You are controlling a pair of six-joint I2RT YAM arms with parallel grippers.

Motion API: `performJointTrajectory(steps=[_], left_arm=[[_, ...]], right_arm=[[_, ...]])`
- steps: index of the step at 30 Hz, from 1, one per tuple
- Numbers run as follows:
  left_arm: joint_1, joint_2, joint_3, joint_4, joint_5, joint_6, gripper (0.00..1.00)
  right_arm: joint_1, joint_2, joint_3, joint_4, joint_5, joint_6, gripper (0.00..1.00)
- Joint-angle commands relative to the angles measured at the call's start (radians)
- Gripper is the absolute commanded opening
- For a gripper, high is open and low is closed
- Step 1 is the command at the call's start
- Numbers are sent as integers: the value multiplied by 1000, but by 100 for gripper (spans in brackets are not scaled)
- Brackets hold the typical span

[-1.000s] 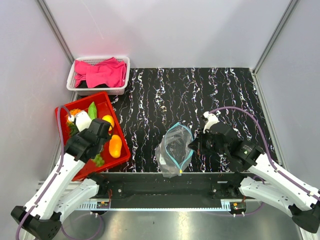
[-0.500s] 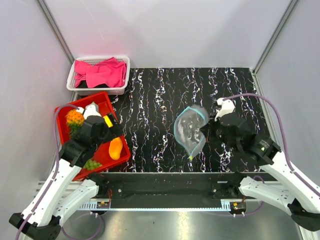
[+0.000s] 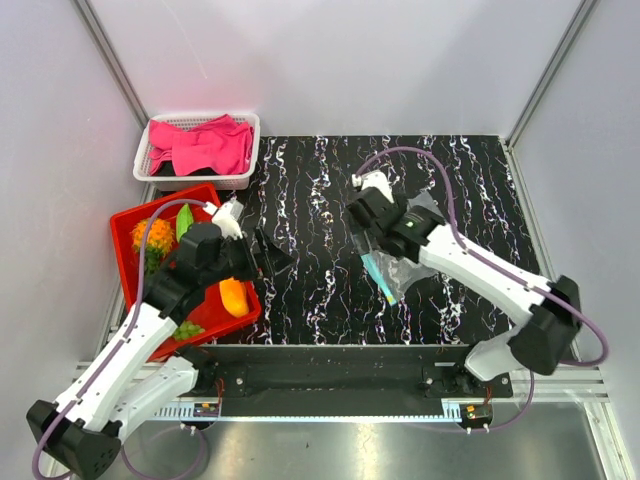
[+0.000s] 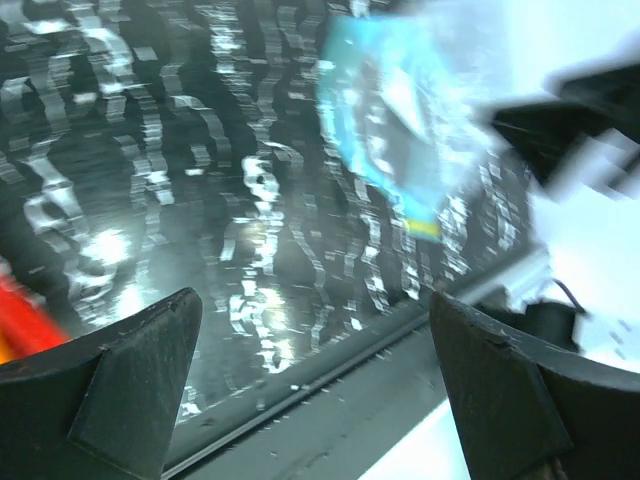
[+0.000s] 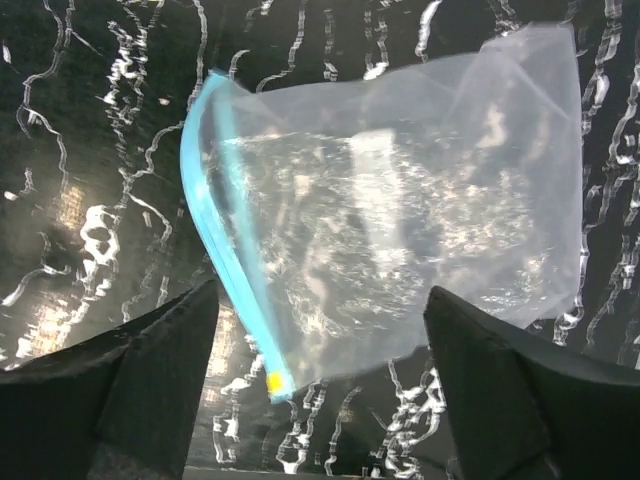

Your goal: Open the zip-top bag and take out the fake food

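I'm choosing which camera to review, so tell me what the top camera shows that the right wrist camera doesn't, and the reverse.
Only the top view shows the red tray holding the fake food, the white basket with pink cloth, and the left gripper open near the tray's right edge. Only the right wrist view shows the right gripper open, and the zip-top bag close up, with no food visible inside. Both show the bag, its blue zip strip and the black marbled table.
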Motion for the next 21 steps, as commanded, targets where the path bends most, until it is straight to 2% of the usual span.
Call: performJointTrajectory(steps=[1,6,10,17,21], left_arm=[[-36,-36,26,111,138,15,99],[-74,-60,-37,256,187,-38,99],[-106,-51,-104,397,210,-95,99],[-180,-22,-128,549,191,-133,99],[-212,-43,-172,675,234,-162,99]], right_arm=[[-7,9,120,41,-46,17,100],[-7,-123,84,51,-172,127,100],[-7,-273,-54,89,-252,216,100],[-7,-549,-313,132,-252,308,100],[-7,-681,-439,236,-395,313,100]])
